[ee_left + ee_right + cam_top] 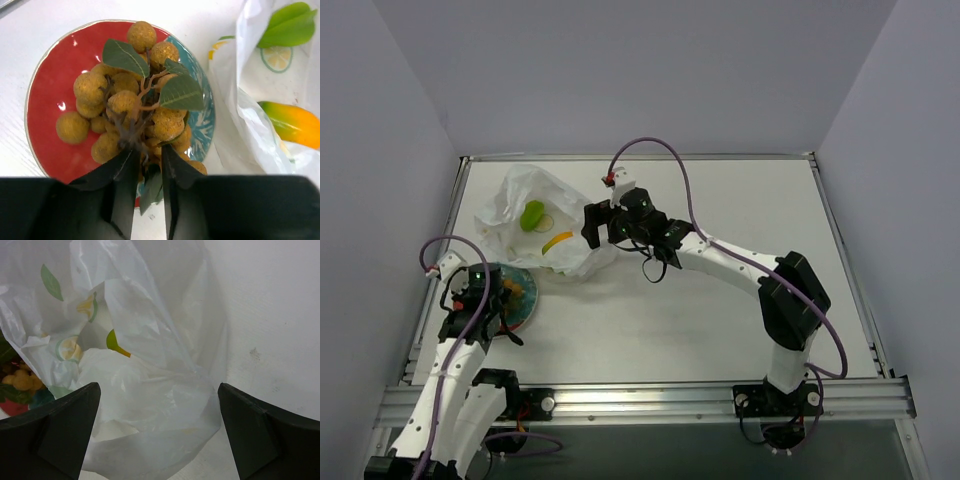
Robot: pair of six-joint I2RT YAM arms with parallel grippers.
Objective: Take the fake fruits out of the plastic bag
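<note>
On the left of the table (720,200) lie one plastic bag (505,205) holding one green fruit (532,214) and one yellow-orange mango (556,242), and one plate (47,85) bearing one cluster of brown fruits (135,105). The left gripper (149,150) is letting go of the cluster's stem; the right gripper (159,387) gapes wide at the bag, holding nothing.

In the right wrist view, the plastic bag (150,400) hides most of the mango-shaped fruit (116,342); only a sliver shows. That view's left edge crops the plate (10,407).

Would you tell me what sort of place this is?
Probably a robotics lab test cell: plain walls enclose a white table on three sides, and two robot arms are bolted to an aluminium rail at its near edge.
</note>
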